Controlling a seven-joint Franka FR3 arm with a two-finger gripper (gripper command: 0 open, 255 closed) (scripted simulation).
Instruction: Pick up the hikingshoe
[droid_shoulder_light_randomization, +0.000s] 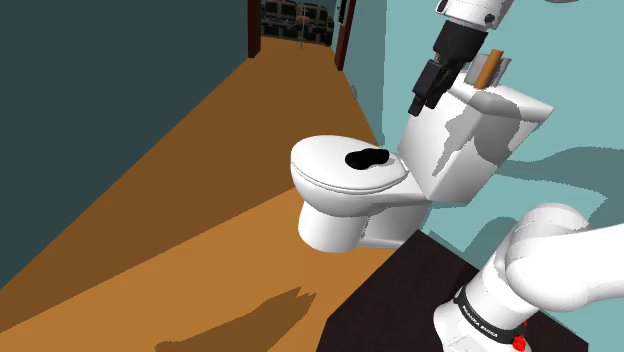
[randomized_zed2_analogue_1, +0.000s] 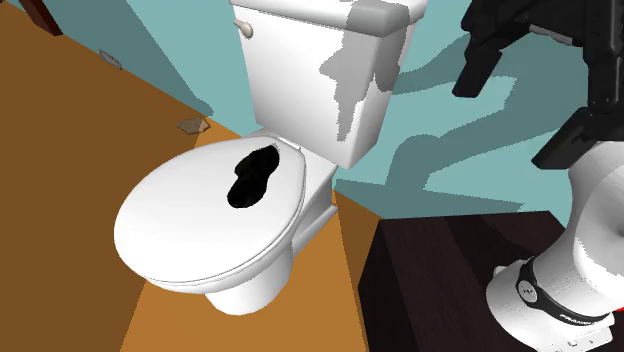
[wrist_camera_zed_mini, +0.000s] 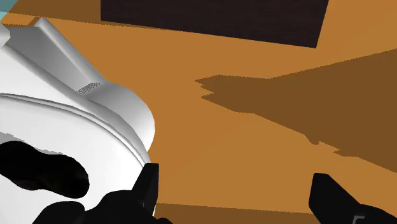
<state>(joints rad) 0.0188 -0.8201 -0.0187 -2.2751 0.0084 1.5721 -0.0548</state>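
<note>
The hiking shoe is drawn all black and lies on the shut lid of a white toilet, toward the tank. In the second exterior view the shoe lies lengthwise on the lid. My black gripper hangs open in the air above the floor, off to the side of the toilet and well clear of the shoe. In the wrist view the shoe sits beside and outside one of my fingers, and the white lid shows between the two. The gripper holds nothing.
The white tank stands against the teal wall with a brown object on top. My dark stand is close beside the bowl. Orange floor runs toward a doorway. A small grey thing lies by the wall.
</note>
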